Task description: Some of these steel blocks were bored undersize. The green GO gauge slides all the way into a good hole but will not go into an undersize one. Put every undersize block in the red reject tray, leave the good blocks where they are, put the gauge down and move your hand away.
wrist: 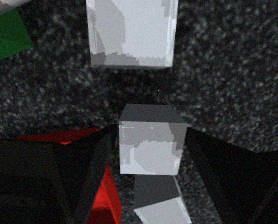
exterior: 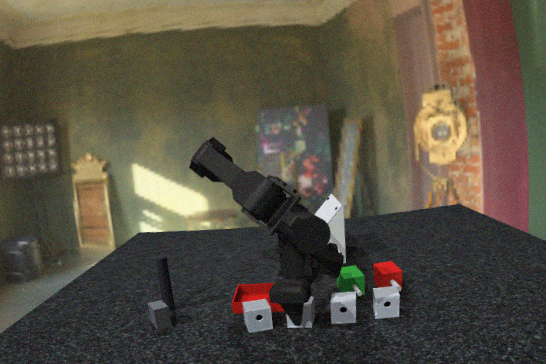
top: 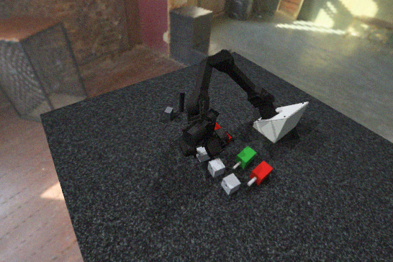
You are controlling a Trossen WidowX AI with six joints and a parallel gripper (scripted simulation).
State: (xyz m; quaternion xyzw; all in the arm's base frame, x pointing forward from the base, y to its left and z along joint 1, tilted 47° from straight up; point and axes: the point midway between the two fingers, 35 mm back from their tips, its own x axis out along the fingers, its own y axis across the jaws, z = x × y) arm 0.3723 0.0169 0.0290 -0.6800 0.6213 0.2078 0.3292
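In the ext. view, nearest is the row of 4 pale grey steel cubes. The black parallel-jaw gripper [top: 211,150] [exterior: 299,317] [wrist: 150,129] is low over the 2nd cube from the left [top: 202,154] [exterior: 307,315] [wrist: 151,150], jaws parted either side of it, not gripping. Risk: closing off-centre could skew or tip it; the end cube [exterior: 257,316] [wrist: 162,212], at 6 o'clock in the wrist view, sits close enough to get nudged. Worse, the green box-shaped GO gauge w/ white pin [top: 245,156] [exterior: 351,280] [wrist: 12,35] lies on the table at approx. 2 o'clock in the ext. view, so binning w/o a test might reject a good cube.

Each visible front has 1 round dark bore; by eye, can't tell undersize. Cubes look smooth, sharp-edged, w/ patchy shading.

Behind: shallow red open tray [top: 229,137] [exterior: 240,305] [wrist: 107,192], approx. 10 o'clock, and the red box-shaped gauge w/ white pin [top: 261,171] [exterior: 387,273], approx. 2 o'clock, a likely mix-up. Farther, approx. 1 o'clock: white angular wedge [top: 282,123] [exterior: 336,226]. Tabletop: speckled, carpet-like charcoal.
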